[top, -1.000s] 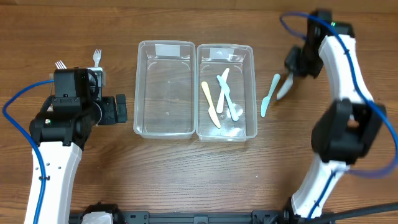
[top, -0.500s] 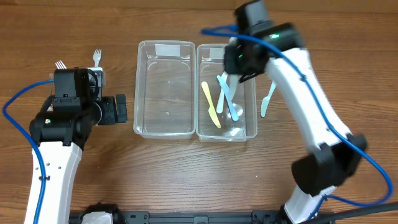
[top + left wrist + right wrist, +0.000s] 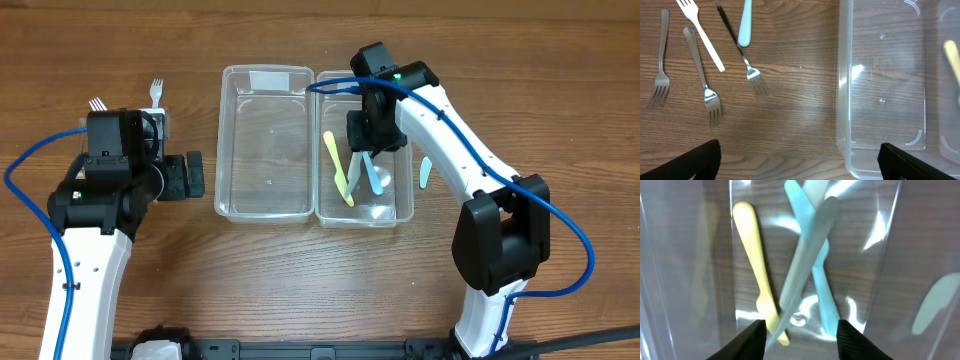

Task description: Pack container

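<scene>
The right gripper [image 3: 368, 150] has been swung over the container [image 3: 365, 222] right of centre, jaws released, empty; the knife [image 3: 424, 172] on the surface outside it must be grasped next.

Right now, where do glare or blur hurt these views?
Right wrist: white glare streaks across the clear plastic container, and the yellow plastic knife looks soft. Left wrist: sharp, metal forks crisp, one small highlight on the empty clear plastic bin. Overhead: even light on the wooden table, only faint shadows.
</scene>
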